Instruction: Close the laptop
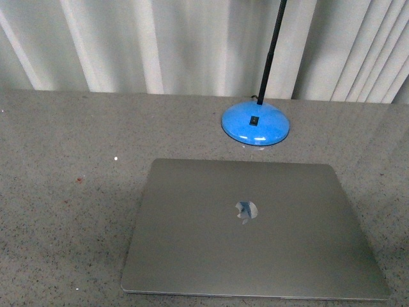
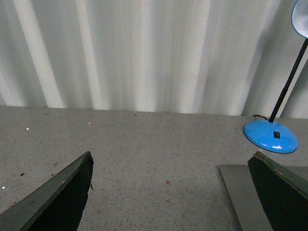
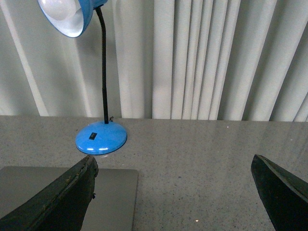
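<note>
The silver-grey laptop (image 1: 255, 229) lies shut and flat on the grey speckled table (image 1: 64, 211), lid up, with its shiny apple logo (image 1: 246, 211) showing. Neither arm shows in the front view. In the left wrist view my left gripper (image 2: 171, 192) is open and empty above bare table, with a corner of the laptop (image 2: 238, 192) by one finger. In the right wrist view my right gripper (image 3: 175, 190) is open and empty, with the laptop's corner (image 3: 113, 195) beside one finger.
A blue desk lamp stands behind the laptop, its round base (image 1: 255, 124) on the table and its black neck (image 1: 271, 51) rising up; its shade (image 3: 67, 17) shows in the right wrist view. White curtains (image 1: 160, 45) hang behind the table.
</note>
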